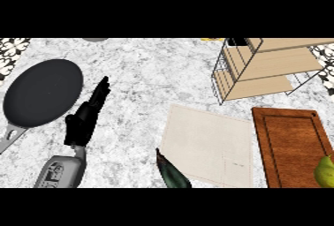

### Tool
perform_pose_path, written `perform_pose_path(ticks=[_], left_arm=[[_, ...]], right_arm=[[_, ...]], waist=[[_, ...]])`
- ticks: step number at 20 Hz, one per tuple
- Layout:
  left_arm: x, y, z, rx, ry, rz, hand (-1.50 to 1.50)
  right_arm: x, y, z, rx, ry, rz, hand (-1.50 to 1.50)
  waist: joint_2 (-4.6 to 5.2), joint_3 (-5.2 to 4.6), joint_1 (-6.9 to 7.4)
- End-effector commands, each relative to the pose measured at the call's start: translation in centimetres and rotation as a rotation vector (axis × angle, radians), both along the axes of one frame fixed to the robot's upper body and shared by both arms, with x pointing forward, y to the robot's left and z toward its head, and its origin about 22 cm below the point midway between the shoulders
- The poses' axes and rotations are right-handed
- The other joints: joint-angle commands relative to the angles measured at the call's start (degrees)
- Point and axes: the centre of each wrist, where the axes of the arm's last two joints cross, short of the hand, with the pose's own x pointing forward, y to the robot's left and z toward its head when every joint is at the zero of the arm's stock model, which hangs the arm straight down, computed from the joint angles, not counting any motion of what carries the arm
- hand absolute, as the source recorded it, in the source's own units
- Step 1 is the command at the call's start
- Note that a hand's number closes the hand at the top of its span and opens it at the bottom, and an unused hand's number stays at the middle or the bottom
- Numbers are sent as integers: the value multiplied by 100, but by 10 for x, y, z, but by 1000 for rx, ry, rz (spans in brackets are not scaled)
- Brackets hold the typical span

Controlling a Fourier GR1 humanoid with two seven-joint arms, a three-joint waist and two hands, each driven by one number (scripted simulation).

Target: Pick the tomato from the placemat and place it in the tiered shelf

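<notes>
1. Left hand [81, 123] comes in from the lower left on a grey forearm [62, 170]. Its fingers [99, 95] are straight and together, pointing up and slightly right. It holds nothing and sits just right of the black frying pan [42, 92].
2. Right hand does not show.
3. Tomato: cannot tell where it is. No red round thing shows on the placemat [209, 145], so its axis, heading and look cannot be told.
4. Placemat is beige, flat and slightly rotated, at centre bottom.
5. A dark green elongated object [173, 173] lies at the placemat's lower left edge, tip up-left.
6. Tiered shelf [261, 66], wire frame with pale wood boards, stands upper right, apart from the placemat.
7. Brown cutting board [290, 145] lies just right of the placemat, with a yellow-green fruit [324, 170] at its right edge.
</notes>
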Motion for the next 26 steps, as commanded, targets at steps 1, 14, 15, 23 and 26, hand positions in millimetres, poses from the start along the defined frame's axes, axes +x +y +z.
perform_pose_path(ticks=[1,14,15,23,26], left_arm=[[-1,14,11,16,1,-19,0],[-5,-8,-7,-2,22,30,0],[-10,11,-10,18,19,32,0],[-18,3,-4,7,13,29,0],[-16,5,-4,11,-2,36,0]], right_arm=[[-15,-20,28,115,-87,12,-150],[-111,-132,85,355,4,-193,-150],[-130,-146,85,345,8,-182,-150],[-213,-225,66,270,146,-183,-150],[-244,-261,38,305,101,-157,-150]], waist=[[-12,3,-5],[-43,1,-190],[-49,3,-209],[-44,11,-184],[-25,11,-168]])
